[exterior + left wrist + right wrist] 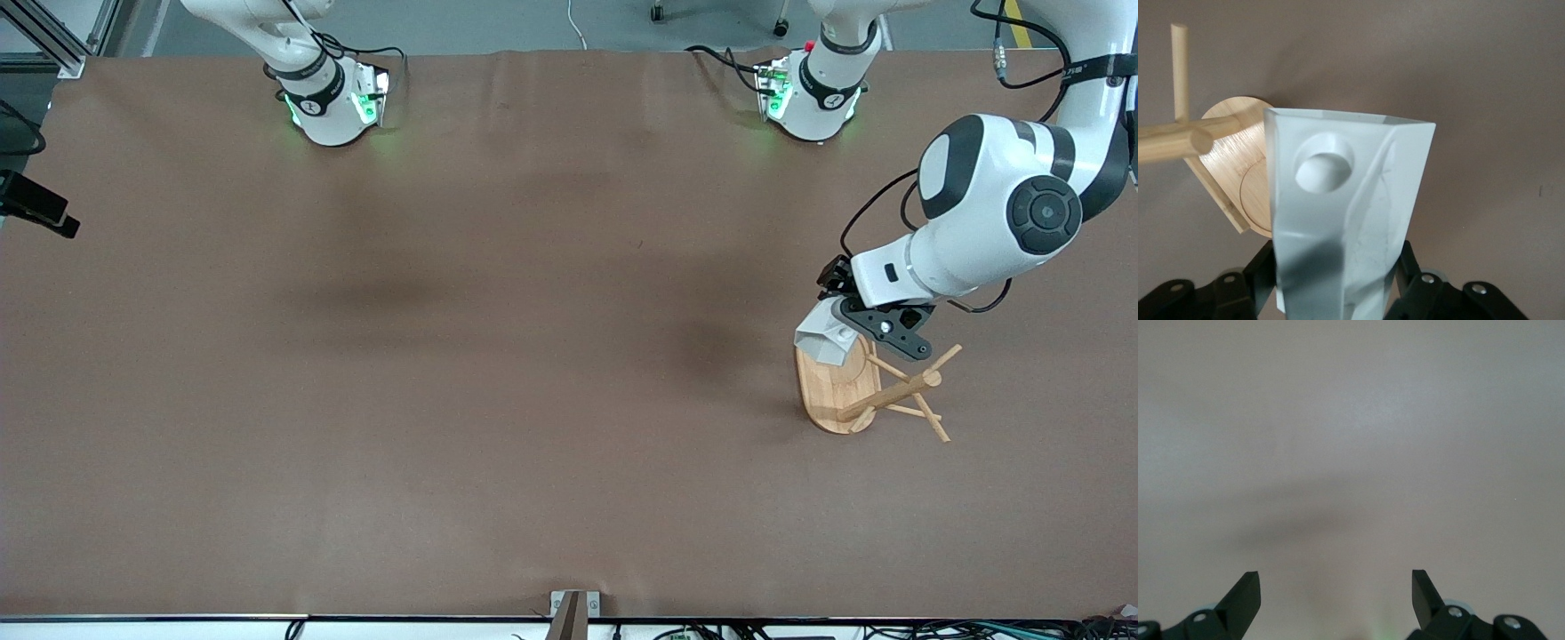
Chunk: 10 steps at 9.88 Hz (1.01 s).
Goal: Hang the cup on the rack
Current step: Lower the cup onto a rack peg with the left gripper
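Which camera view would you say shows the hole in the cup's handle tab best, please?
The left wrist view: the white faceted cup, held in the left gripper, shows its round hole facing the camera. The front view shows the cup small above the rack, its hole not visible. The right wrist view shows nothing of it.

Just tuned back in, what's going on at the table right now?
The left gripper is shut on the white cup and holds it over the base of the wooden rack, near the left arm's end of the table. The cup is not on a peg yet. The right gripper waits open over bare table.
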Available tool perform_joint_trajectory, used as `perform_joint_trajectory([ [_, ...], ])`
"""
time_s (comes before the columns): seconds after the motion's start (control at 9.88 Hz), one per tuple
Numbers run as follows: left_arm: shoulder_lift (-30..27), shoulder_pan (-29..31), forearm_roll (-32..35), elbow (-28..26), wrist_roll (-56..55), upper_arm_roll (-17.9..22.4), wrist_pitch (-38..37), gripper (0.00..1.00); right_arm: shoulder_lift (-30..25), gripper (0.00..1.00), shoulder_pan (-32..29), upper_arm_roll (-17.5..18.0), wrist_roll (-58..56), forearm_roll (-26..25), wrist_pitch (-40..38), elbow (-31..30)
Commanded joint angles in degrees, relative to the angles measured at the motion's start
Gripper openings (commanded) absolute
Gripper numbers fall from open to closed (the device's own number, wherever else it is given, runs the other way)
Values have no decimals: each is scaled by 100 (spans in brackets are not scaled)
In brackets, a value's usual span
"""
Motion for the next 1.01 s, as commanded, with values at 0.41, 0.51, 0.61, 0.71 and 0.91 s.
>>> perform_joint_trajectory([
  [0.41,391,-57,-104,260,-404,20,395,1,-5,100,-14,-6,-52,-21,19,2],
  [0.51,391,-48,-113,314,-394,20,395,0,-5,100,-14,-6,-52,-21,19,2],
  [0.61,391,-57,-113,314,-394,20,395,0,-5,100,-14,-6,-52,-21,10,2],
  [0.71,391,-48,-121,314,-377,20,395,0,-5,100,-22,-6,-52,-21,10,2],
  [0.91,426,-48,-130,314,-403,20,395,0,-5,100,-23,-6,-52,-20,10,2],
])
